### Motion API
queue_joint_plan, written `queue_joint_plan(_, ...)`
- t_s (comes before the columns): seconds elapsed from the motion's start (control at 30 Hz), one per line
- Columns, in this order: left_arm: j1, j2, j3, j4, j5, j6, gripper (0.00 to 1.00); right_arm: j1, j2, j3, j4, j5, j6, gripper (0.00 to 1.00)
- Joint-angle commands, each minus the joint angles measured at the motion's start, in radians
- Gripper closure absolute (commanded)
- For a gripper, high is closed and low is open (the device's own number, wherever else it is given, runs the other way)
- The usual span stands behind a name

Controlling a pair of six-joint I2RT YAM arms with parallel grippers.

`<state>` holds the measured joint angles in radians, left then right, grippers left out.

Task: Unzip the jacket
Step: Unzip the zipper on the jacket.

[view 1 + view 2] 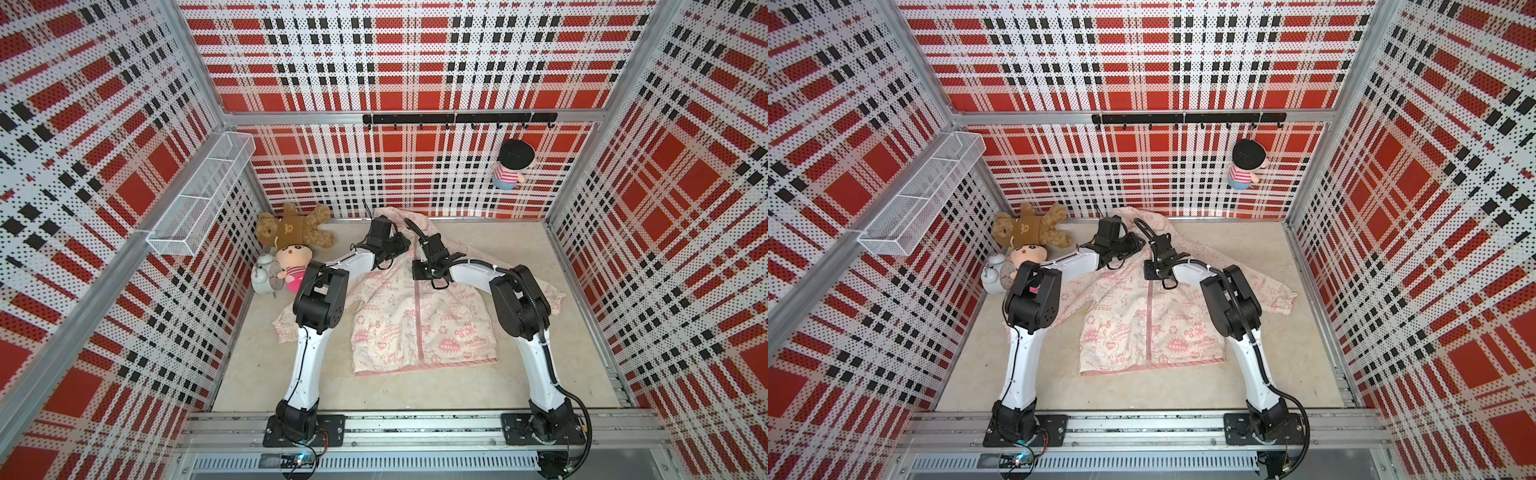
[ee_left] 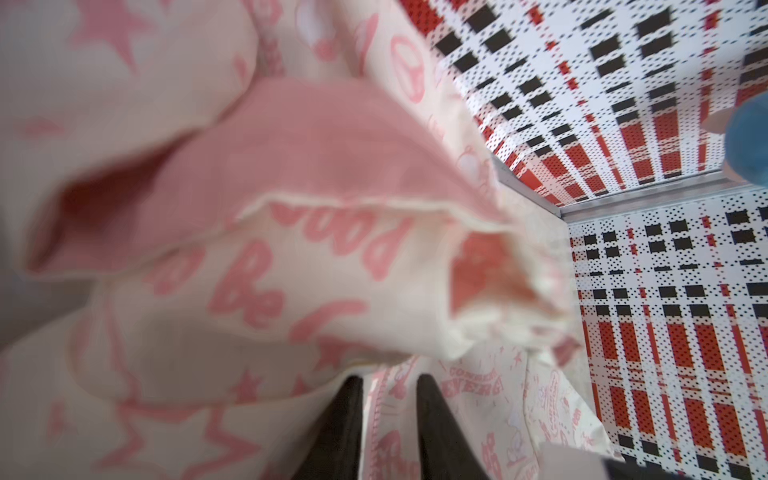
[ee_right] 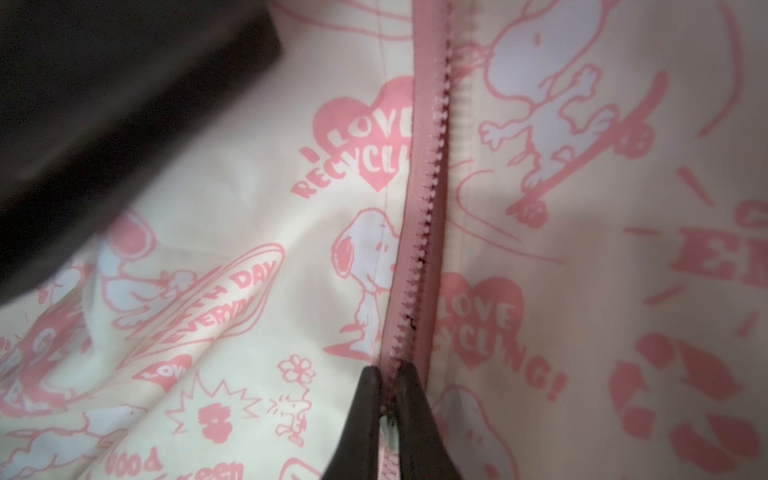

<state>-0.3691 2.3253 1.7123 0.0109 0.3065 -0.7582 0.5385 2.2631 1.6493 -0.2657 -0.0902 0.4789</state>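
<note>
Closest to the lens on your right wrist, your right hand (image 3: pixel 390 370) has its two black fingers (image 3: pixel 365 415) pressed together over the pink zipper (image 3: pixel 424 216), with what looks like the pull tab (image 3: pixel 388 461) caught between them. Treat that as a clamp on the tab and do not reopen to tidy it. Beyond those fingers the teeth are parted along the stretch you can see, so judge the unzipping as already under way. Your jacket (image 1: pixel 424 328) lies front-up and fairly flat on the bench (image 1: pixel 478 386), hem toward the arm bases and hood toward the back wall, with both hands up at the collar end. On your left hand (image 2: pixel 388 378) the fingers stand close together with a strip of printed cloth running between them, but that wrist view is blurred and you cannot tell whether they bite. Settle this before you pull: the cloth looks light and will likely slide along with the slider unless the collar is anchored. Then draw the right hand straight down the zipper line toward the hem, low over the cloth, with the tab in line with the teeth rather than lifted. Soft folds (image 3: pixel 187 311) sit beside the teeth and may bunch, so go slowly. If ripples gather ahead of the slider, pause and let the left hand draw the collar toward the back wall. Mind your left elbow, which is just beside the plush toys (image 1: pixel 291 237).
</note>
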Motion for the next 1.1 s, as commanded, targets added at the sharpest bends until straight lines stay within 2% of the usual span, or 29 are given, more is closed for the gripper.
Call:
queue_joint_plan(0.0,-0.008,0.023,-0.01,0.047,0.04,-0.049,0.73,0.005,-0.058,-0.02,-0.019,-0.002,-0.011,1.0)
queue_joint_plan(0.1,-0.012,0.033,-0.002,0.038,0.022,-0.037,0.74,0.004,-0.066,-0.026,-0.017,-0.005,-0.005,0.99)
queue_joint_plan(0.2,-0.011,0.048,0.005,0.017,-0.005,-0.023,0.77,0.001,-0.082,-0.034,-0.014,0.002,0.006,0.81)
queue_joint_plan(0.43,-0.008,0.039,-0.03,0.018,-0.049,-0.004,0.81,-0.004,-0.117,-0.026,-0.023,-0.003,0.011,0.73)
queue_joint_plan(0.53,-0.01,0.026,-0.037,0.018,-0.056,0.0,0.82,-0.004,-0.116,-0.02,-0.03,-0.004,0.008,0.73)
queue_joint_plan(0.7,-0.008,-0.018,-0.048,0.018,-0.063,0.003,0.85,-0.004,-0.096,-0.015,-0.037,-0.013,0.008,0.8)
queue_joint_plan(1.07,-0.024,-0.094,-0.052,0.02,-0.047,-0.021,0.91,-0.006,-0.054,0.007,-0.056,-0.004,0.019,0.82)
